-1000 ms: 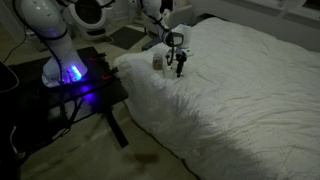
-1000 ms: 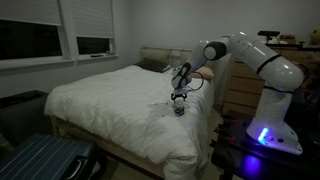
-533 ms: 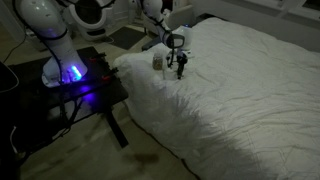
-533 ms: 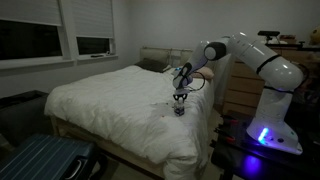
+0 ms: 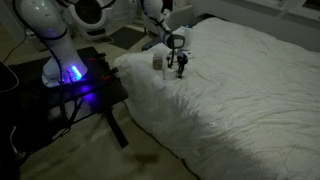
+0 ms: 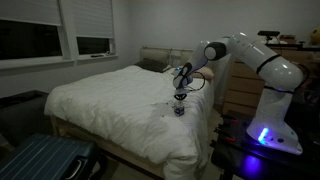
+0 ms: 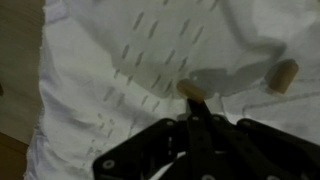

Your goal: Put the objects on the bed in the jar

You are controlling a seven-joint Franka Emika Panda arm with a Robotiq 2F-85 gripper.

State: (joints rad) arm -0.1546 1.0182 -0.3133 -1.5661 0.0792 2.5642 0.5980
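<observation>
At the edge of the bed (image 5: 250,95), the gripper (image 7: 192,103) stands fully closed, with one olive-brown bit (image 7: 190,90) at its tips; a second bit (image 7: 284,75) lies apart on the cover. The jar (image 5: 158,62) stands upright just beside the fingers, on the robot-base side.

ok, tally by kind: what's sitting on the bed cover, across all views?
small tan bits: 2
jar: 1
total: 3

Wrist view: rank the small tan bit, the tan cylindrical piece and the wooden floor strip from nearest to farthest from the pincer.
1. Small tan bit, right at the pincer tips.
2. Tan cylindrical piece, off to the right.
3. Wooden floor strip, along the left edge.
</observation>
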